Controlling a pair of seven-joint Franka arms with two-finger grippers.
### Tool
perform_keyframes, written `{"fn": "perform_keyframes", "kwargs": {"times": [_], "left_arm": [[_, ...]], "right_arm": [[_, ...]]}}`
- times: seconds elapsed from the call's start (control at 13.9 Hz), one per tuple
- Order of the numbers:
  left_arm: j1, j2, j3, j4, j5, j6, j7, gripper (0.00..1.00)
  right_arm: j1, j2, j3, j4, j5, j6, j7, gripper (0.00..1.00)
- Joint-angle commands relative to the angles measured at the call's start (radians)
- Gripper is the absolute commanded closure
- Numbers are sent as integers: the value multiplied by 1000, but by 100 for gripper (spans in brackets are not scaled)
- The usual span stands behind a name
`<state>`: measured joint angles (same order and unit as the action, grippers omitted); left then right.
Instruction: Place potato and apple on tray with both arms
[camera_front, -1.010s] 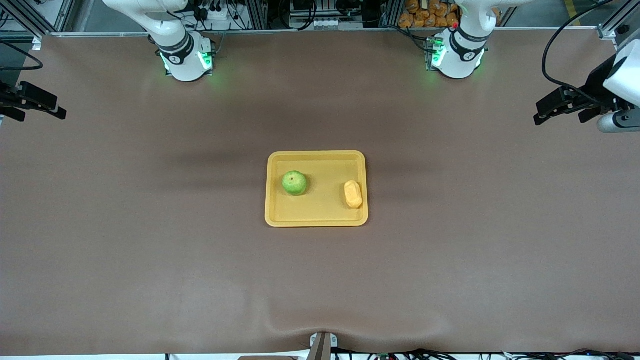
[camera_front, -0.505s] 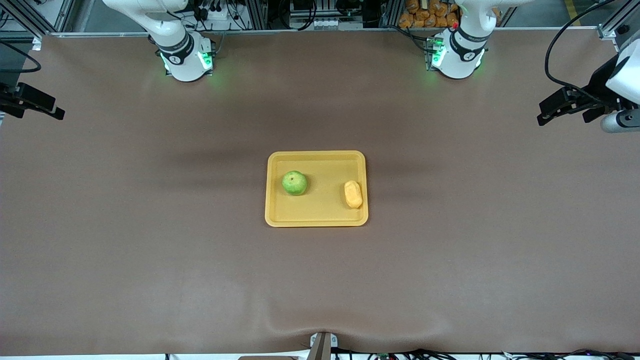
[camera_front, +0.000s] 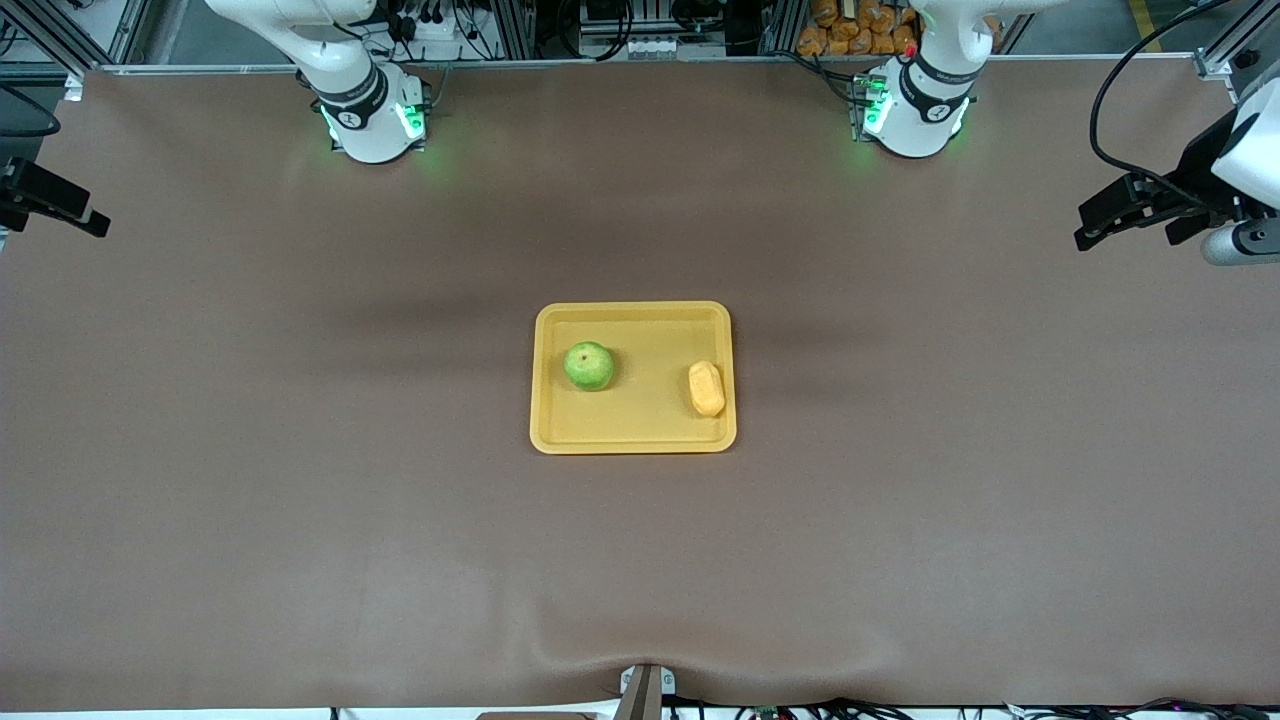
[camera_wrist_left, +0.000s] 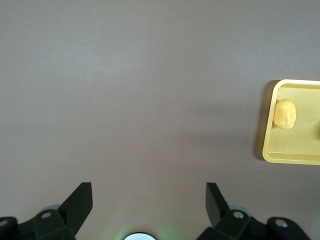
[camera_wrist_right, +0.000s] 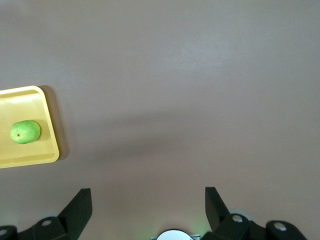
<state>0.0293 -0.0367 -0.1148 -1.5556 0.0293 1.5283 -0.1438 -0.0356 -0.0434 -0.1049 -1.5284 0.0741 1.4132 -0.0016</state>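
Note:
The yellow tray (camera_front: 633, 438) lies in the middle of the table. The green apple (camera_front: 588, 366) sits in it toward the right arm's end. The yellow-orange potato (camera_front: 706, 388) lies in it toward the left arm's end. My left gripper (camera_front: 1100, 218) is open and empty, high over the table's edge at the left arm's end. My right gripper (camera_front: 75, 208) is open and empty over the table's edge at the right arm's end. The left wrist view shows the potato (camera_wrist_left: 284, 114) in the tray (camera_wrist_left: 280, 156). The right wrist view shows the apple (camera_wrist_right: 25, 131) in the tray (camera_wrist_right: 35, 156).
The brown table cover (camera_front: 300, 500) spreads bare around the tray. The arm bases (camera_front: 375, 120) stand at the table's edge farthest from the front camera. Cables and racks line that edge.
The right gripper has drawn a little farther out toward its end of the table. The left gripper has barely moved. Apple, potato and tray stay in place.

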Motion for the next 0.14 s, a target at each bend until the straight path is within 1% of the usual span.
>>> {"fn": "perform_keyframes", "kwargs": {"times": [0.0,0.07], "left_arm": [[7,1,-5,14,20,-19,6,0],[7,1,-5,14,20,-20,6,0]], "right_arm": [[-13,5,4,16,-17,-14,12,0],[-17,3,4,16,-19,-16,11,0]]}}
